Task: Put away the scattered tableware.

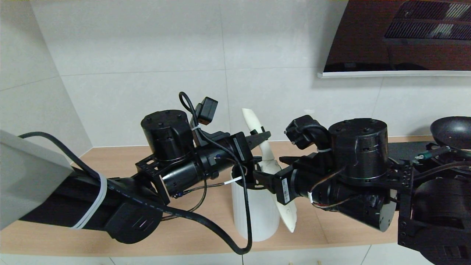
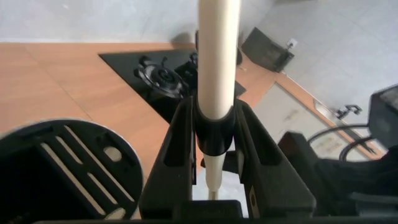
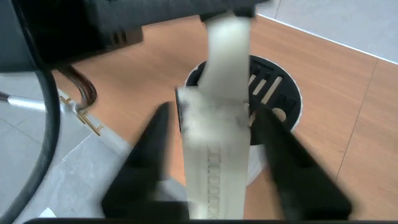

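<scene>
A long white knife (image 1: 289, 213) hangs almost upright over a white cylindrical utensil holder (image 1: 257, 217) with a black slotted lid (image 2: 68, 168). My left gripper (image 1: 259, 138) is shut on the knife's round handle (image 2: 217, 62), clamping it between both fingers (image 2: 180, 143). My right gripper (image 1: 270, 170) sits lower, astride the flat wide part of the knife (image 3: 217, 155), directly above the holder (image 3: 280, 93). The knife's lower tip hangs in front of the holder, outside it.
The holder stands on a wooden counter (image 1: 110, 158) near its front edge. A black hob (image 2: 161, 78) with a dark wok (image 1: 452, 132) lies to the right, under a range hood (image 1: 397, 36). A tiled wall closes the back.
</scene>
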